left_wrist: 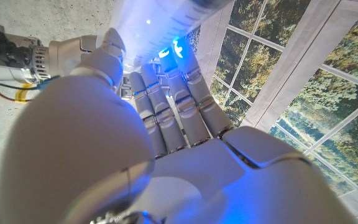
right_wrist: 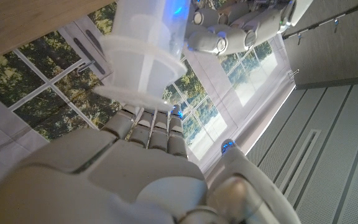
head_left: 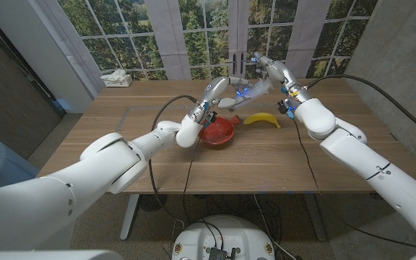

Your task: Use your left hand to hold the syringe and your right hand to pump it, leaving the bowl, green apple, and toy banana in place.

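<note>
The syringe [head_left: 255,89] hangs above the table, over the red bowl [head_left: 217,132]; the left hand [head_left: 221,88] wraps its clear barrel, the right hand [head_left: 267,68] is part open beside the plunger end (light, stiff, likely slippery plastic); best gripped mid-barrel.

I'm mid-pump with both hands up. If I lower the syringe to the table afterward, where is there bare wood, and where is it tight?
Bare wood runs along the table's near edge, in front of the red bowl, and across the left part between the bowl and the tissue box. It is crowded mid-table: bowl, toy banana, left hand, right hand and syringe cluster there, with cables trailing.
</note>
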